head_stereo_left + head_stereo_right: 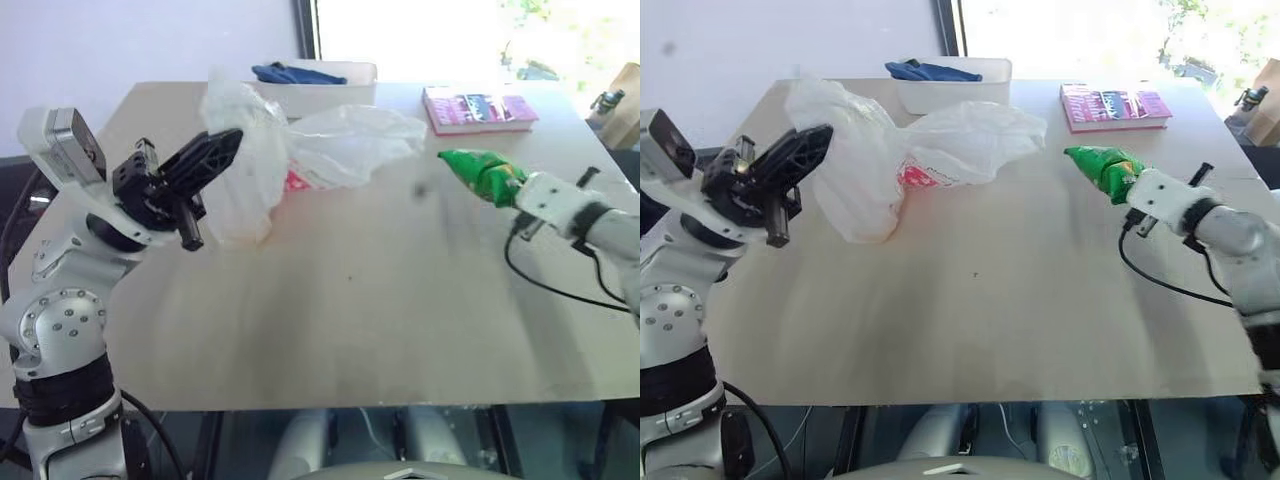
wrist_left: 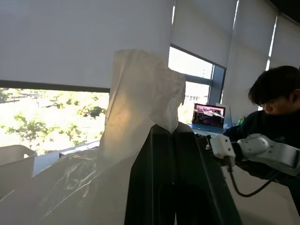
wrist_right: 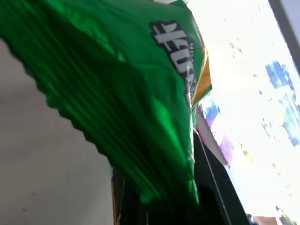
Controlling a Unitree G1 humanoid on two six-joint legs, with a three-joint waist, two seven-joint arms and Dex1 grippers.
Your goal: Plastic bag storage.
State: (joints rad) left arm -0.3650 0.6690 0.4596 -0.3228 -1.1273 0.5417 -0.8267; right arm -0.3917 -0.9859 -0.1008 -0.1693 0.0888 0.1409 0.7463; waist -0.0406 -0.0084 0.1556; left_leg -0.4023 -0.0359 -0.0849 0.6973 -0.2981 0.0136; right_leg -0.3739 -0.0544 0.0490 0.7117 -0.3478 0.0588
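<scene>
The bag (image 1: 930,150) is showing translucent white with a red-pink print; the packet (image 1: 1102,168) is gleaming shiny green.

We hold our left arm bent at the near left corner of the worktop (image 1: 330,340), forearm angled up and inward. Its left hand (image 1: 222,145) points up and toward the middle of the worktop, its two black fingers (image 2: 173,178) pressed together on a fold of the plastic bag (image 1: 300,150), which it lifts above the worktop. Our right arm reaches in from the right edge of the worktop, roughly level, wrist turned inward. Its right hand (image 1: 505,185) is clamped on the green chip packet (image 1: 480,172), raised clear of the worktop.
</scene>
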